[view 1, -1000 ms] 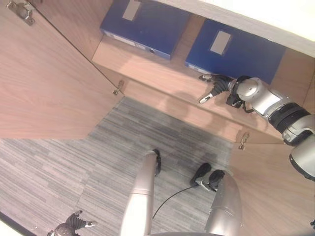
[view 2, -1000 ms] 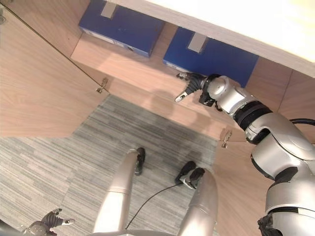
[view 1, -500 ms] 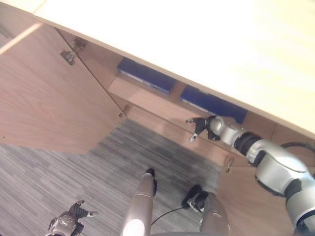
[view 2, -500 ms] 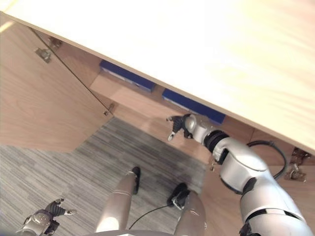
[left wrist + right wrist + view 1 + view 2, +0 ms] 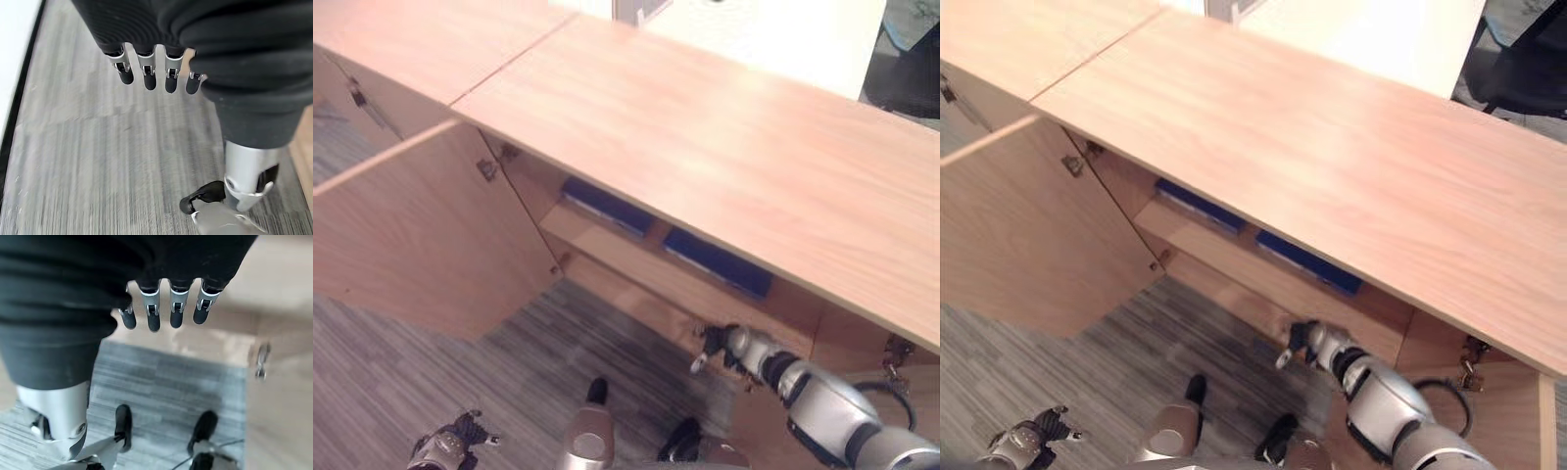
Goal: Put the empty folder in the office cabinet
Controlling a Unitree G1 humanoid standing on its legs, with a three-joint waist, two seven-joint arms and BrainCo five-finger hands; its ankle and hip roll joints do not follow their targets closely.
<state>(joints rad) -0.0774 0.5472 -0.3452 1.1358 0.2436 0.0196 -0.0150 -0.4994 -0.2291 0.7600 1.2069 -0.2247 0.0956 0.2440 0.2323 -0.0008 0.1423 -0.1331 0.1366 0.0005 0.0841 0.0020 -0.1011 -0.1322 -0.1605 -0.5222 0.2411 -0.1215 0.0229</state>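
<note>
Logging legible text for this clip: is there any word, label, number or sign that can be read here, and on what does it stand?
None can be read.
The two blue folders lie on the cabinet shelf under the cabinet top; only their edges show, with no legible label.
Cabinet door: plain wood, no print.

Two blue folders lie flat on the shelf inside the open office cabinet (image 5: pixel 724 166). One folder (image 5: pixel 604 206) sits toward the shelf's left end, the second folder (image 5: pixel 717 262) near its middle, apart from the first; both are half hidden under the cabinet's top.
</note>
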